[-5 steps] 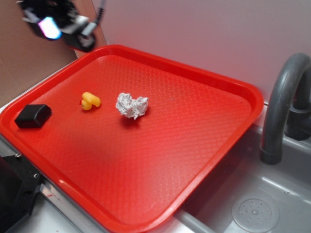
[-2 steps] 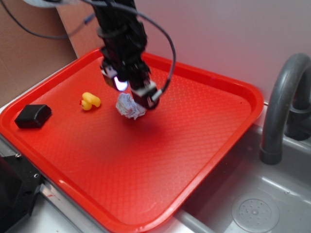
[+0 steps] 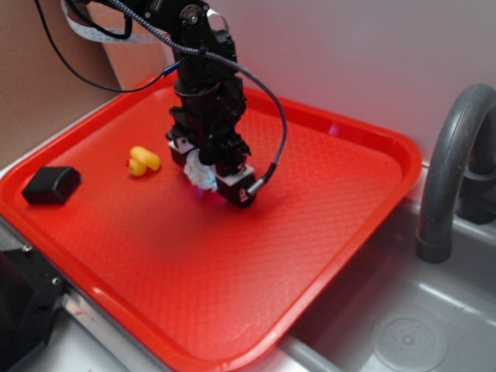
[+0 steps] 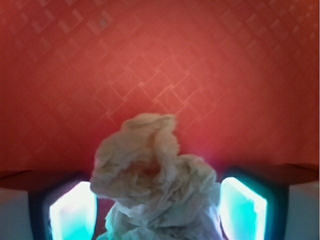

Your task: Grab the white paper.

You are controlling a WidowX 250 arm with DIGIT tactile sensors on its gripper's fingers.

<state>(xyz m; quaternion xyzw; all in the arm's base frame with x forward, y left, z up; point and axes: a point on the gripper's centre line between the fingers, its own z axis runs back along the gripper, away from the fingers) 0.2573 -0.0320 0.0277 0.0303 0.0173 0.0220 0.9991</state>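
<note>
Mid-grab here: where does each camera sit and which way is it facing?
Exterior: high off the tray's near corner, looking down across the red tray, yellow duck, black block and sink faucet; arm and gripper show.
Wrist: on the gripper, facing down; glowing fingers show.
Shared: the white paper, tray.

The tray (image 3: 333,232) is glossy red plastic with a fine embossed diamond texture. On it, the paper (image 4: 155,185) is matt white, crumpled and creased. Left of the paper, the duck (image 3: 143,161) looks like smooth yellow plastic, and the block (image 3: 51,185) is matt black.
</note>
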